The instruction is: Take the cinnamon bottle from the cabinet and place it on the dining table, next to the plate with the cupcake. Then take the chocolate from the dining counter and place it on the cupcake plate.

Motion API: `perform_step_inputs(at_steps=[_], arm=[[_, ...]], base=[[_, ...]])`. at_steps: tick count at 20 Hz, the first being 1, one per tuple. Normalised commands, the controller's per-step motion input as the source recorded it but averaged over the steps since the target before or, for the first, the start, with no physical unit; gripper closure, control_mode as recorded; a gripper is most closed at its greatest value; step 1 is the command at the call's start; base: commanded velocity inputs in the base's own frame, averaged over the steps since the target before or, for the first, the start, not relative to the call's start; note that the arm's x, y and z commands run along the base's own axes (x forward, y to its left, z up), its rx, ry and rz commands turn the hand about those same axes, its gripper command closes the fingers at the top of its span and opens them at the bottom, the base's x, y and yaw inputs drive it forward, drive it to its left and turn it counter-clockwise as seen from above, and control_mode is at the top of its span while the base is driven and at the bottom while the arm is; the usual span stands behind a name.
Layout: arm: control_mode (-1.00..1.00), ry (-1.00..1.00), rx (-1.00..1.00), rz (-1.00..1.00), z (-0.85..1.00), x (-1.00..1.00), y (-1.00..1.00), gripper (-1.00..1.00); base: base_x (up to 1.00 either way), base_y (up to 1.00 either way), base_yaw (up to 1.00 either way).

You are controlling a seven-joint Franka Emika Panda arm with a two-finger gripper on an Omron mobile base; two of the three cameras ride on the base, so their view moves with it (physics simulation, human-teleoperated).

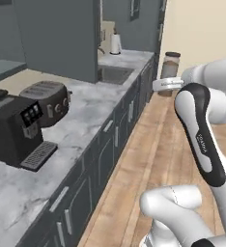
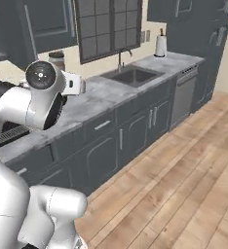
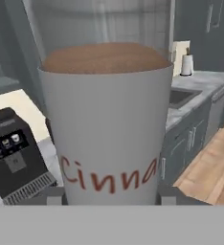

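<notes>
The tool (image 3: 112,198) has the cinnamon bottle (image 3: 106,124) clamped between its two fingers (image 3: 55,195), one on either side of the jar's base, and the hand camera is right up against it: a pale label with red lettering reading "Cinna", brown powder heaped above it under clear glass. From the left base view the cinnamon bottle (image 1: 170,65) is up in the air at the end of the white arm (image 1: 202,140), dark cap on top, upright, out over the wooden floor (image 1: 148,159) and just off the edge of the marble tabletop (image 1: 81,120). The right base view catches the cinnamon bottle (image 2: 57,59) peeking up behind the arm's round joint.

Down on that tabletop, a black coffee machine (image 1: 16,128) stands in the near left corner with a grey toaster (image 1: 47,99) just beside it. Further along, a sink (image 2: 133,75) is set into the tabletop under a gridded window (image 2: 108,26), with a white paper towel roll (image 2: 160,46) standing past it. Dark grey cupboards (image 2: 121,138) run below.
</notes>
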Motion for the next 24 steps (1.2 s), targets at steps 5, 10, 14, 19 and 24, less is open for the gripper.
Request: perform_step_inputs(at_steps=[5,10,14,19,24], arm=[[1.00,0.00,0.00,0.00,0.00,0.00,0.00,1.00],[1.00,0.00,0.00,0.00,0.00,0.00,0.00,1.00],[1.00,0.00,0.00,0.00,0.00,0.00,0.00,1.00],[1.00,0.00,0.00,0.00,0.00,0.00,0.00,1.00],[1.00,0.00,0.00,0.00,0.00,0.00,0.00,1.00]], base=[[0.00,0.17,-0.90],[0.00,0.15,-0.93],[0.00,0.11,-0.97],[0.00,0.08,-1.00],[0.00,0.05,-1.00]])
